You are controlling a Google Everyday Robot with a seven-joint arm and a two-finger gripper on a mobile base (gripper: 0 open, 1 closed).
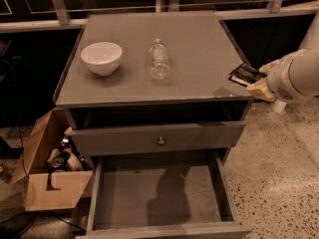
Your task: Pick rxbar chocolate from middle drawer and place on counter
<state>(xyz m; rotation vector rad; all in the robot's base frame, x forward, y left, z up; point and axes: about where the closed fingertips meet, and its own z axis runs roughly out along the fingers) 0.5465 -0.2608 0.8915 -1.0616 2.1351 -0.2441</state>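
Note:
The rxbar chocolate (245, 74), a small flat black bar with white print, is held in my gripper (254, 81) at the right edge of the counter (199, 59), just above its surface. The pale fingers (259, 89) are shut on the bar's right end. The white arm reaches in from the right. The middle drawer (162, 193) is pulled out wide below, its grey floor bare except for a shadow.
A white bowl (101, 58) and a clear plastic bottle (159, 60) stand on the counter. A drawer front with a round knob (160, 141) sits above the open drawer. An open cardboard box (52, 168) with items stands on the floor at left.

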